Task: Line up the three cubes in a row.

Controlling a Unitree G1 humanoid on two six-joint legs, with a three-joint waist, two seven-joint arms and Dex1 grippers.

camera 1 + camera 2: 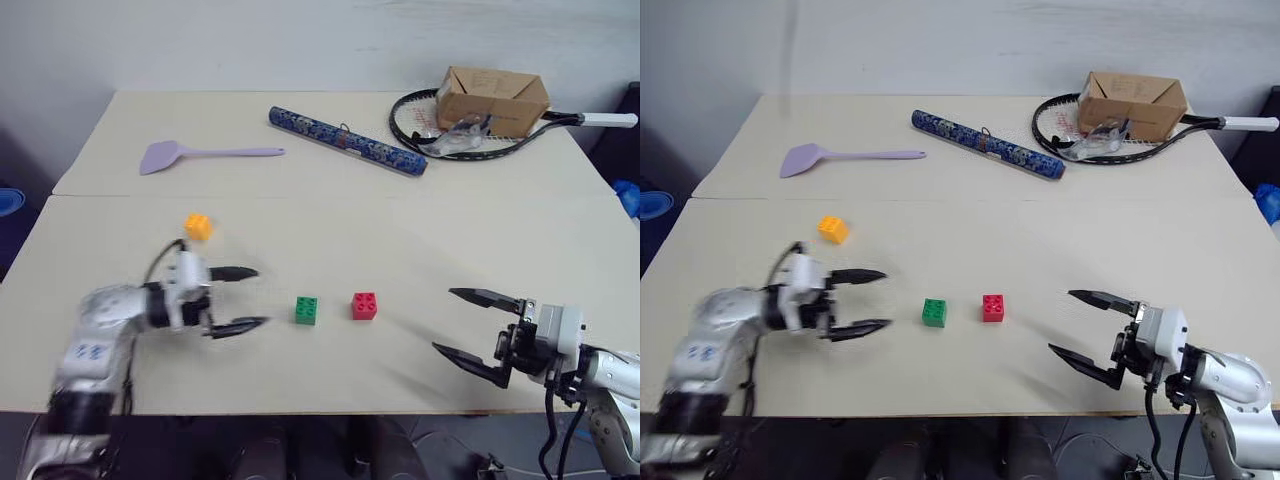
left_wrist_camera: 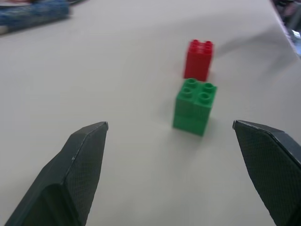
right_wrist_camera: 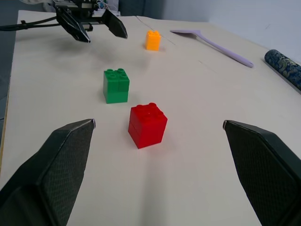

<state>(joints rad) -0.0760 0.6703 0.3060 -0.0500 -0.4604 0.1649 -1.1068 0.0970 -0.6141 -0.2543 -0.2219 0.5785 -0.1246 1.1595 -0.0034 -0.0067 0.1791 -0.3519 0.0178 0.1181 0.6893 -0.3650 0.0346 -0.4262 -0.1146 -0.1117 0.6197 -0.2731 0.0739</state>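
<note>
While both tools (image 1: pixel 238 298) (image 1: pixel 468 324) gape empty | studded cubes (image 1: pixel 307 310), seemingly plastic, lie unaligned

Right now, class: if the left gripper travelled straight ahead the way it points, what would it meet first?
Probably the green cube, which sits ahead between the left gripper's open fingers; the red cube lies just beyond it.

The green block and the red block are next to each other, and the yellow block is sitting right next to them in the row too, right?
Not quite. The green cube and red cube sit side by side, but the left eye view shows the orange-yellow cube apart, farther back and off to the left.
</note>
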